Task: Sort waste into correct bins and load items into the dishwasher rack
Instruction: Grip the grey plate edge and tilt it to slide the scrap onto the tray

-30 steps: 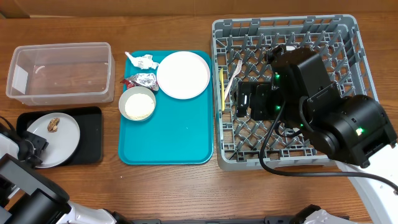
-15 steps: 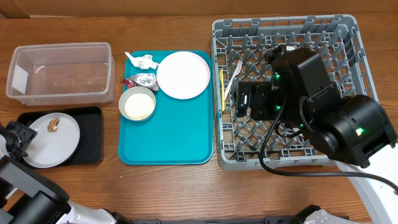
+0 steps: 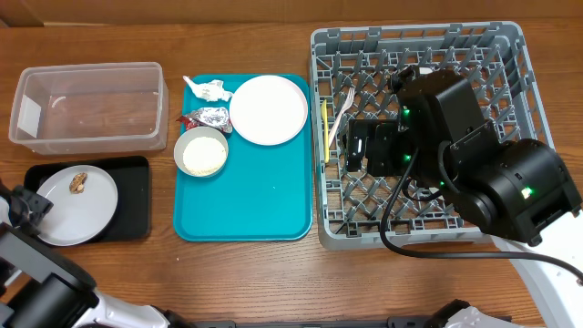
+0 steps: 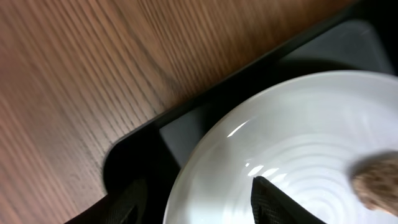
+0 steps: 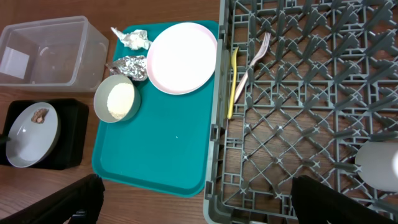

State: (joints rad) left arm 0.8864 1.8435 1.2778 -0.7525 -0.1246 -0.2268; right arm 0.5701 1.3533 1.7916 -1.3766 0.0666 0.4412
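Note:
A pale plate (image 3: 86, 210) holding the brown food lump (image 3: 78, 182) lies on the black tray (image 3: 132, 196). My left gripper (image 3: 27, 208) is at the plate's left rim. In the left wrist view the fingers (image 4: 199, 202) are apart and straddle the plate's rim (image 4: 249, 143). The clear tub (image 3: 86, 105) is behind the tray. The second plate (image 3: 268, 109), the bowl of rice (image 3: 201, 151), the paper scrap (image 3: 208, 89) and the foil wrapper (image 3: 211, 117) sit on the teal tray (image 3: 241, 200). My right gripper (image 5: 199, 199) is open above the rack (image 3: 419, 46). The spoon (image 3: 325, 128), fork (image 3: 342, 107) and cup (image 5: 379, 165) are in the rack.
The right arm's bulk covers the rack's middle and front right in the overhead view. Bare wooden table (image 3: 228, 273) runs along the front. The tub's wall stands just behind the black tray.
My left gripper has drawn back to the left, from over the plate to its left rim. The plate has barely shifted. The right arm has not moved.

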